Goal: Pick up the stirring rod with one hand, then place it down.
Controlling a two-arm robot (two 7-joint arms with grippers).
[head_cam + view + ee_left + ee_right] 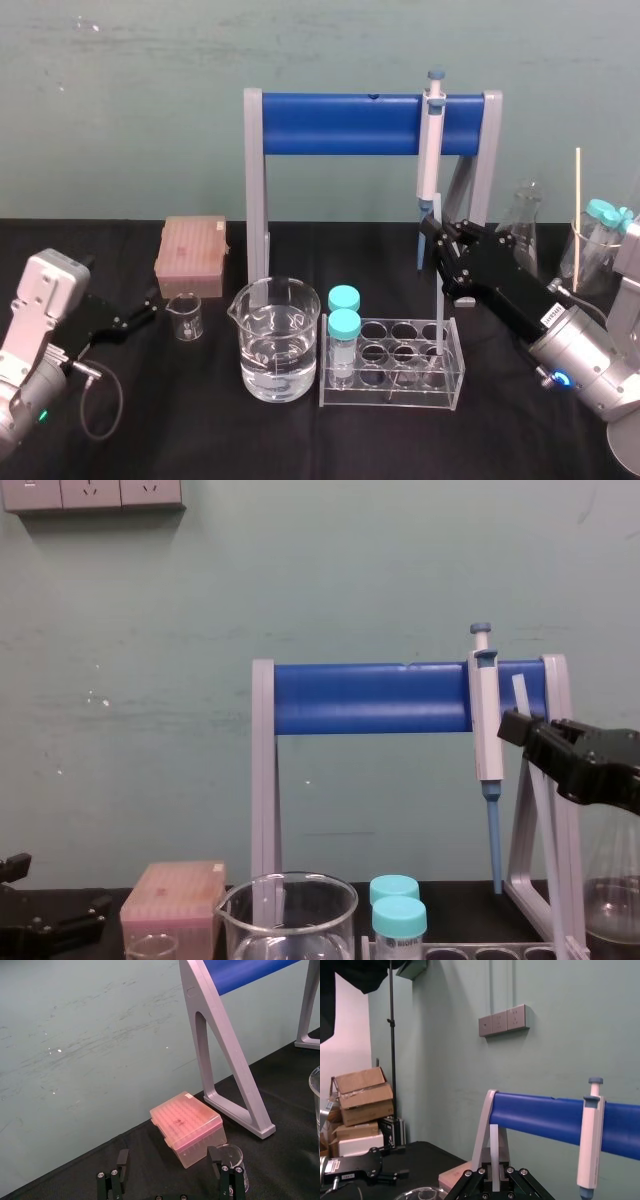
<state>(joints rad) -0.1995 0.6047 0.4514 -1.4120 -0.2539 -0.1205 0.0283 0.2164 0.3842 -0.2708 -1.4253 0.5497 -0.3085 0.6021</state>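
Note:
The stirring rod is a thin whitish rod held nearly upright, also seen as the stirring rod and the stirring rod. My right gripper is shut on it near its upper part, just in front of the blue stand's right leg. The rod's lower end reaches down among the right-hand wells of the clear tube rack; I cannot tell whether it touches. My left gripper rests open and empty at the far left, facing a pink tip box.
A water-filled beaker stands left of the rack, which holds two blue-capped tubes. A pipette hangs on the blue stand close above the right gripper. A flask and a glass with a wooden stick stand at the right.

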